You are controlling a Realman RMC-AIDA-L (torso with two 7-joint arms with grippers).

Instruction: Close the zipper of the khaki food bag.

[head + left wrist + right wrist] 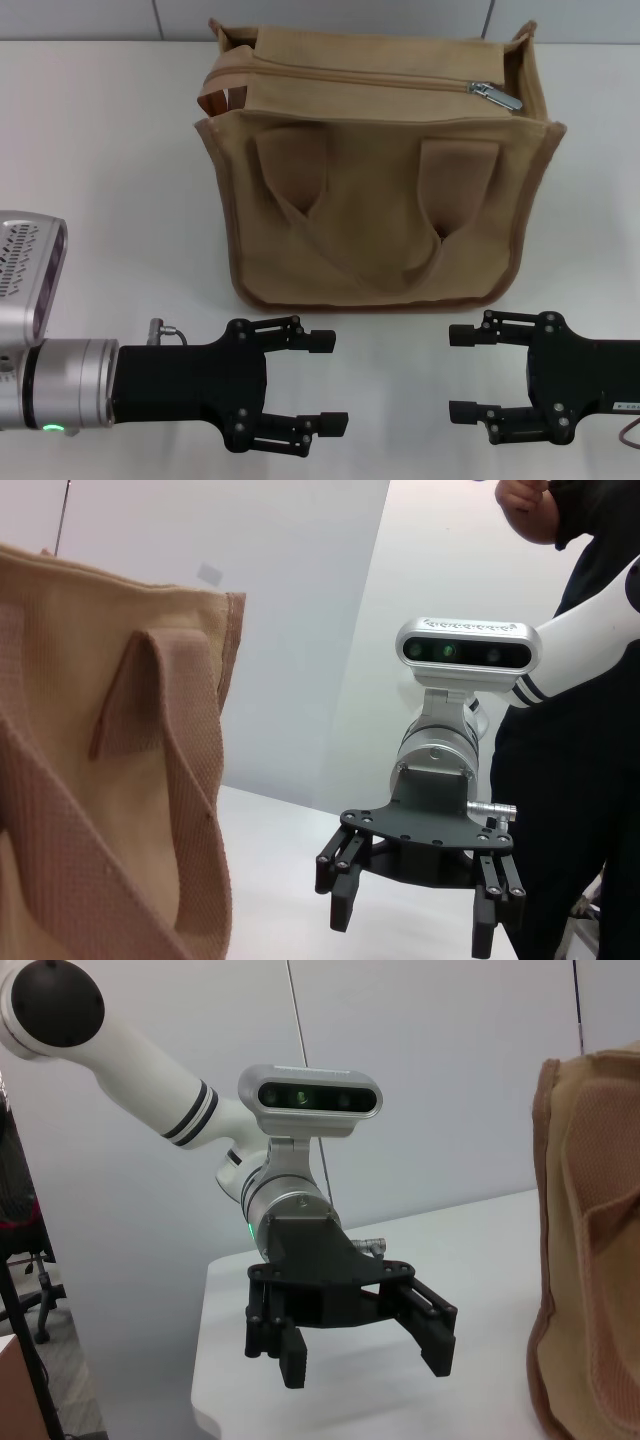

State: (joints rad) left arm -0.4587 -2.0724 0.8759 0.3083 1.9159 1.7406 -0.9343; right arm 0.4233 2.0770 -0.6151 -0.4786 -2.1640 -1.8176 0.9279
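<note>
Standing upper centre in head view, khaki food bag (375, 200) isn't braced; zipper (380, 82) pull (497, 94) at upper right. Left gripper (325, 382) and right gripper (465, 372) are spread open, empty, at bottom edge. Bag could be dragged or tipped if pull is tugged unsupported.

Khaki food bag (380, 215), silver zipper (497, 95)

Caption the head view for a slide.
Khaki food bag on the table, zipper pull at its right end; left tool and right tool open.
</note>
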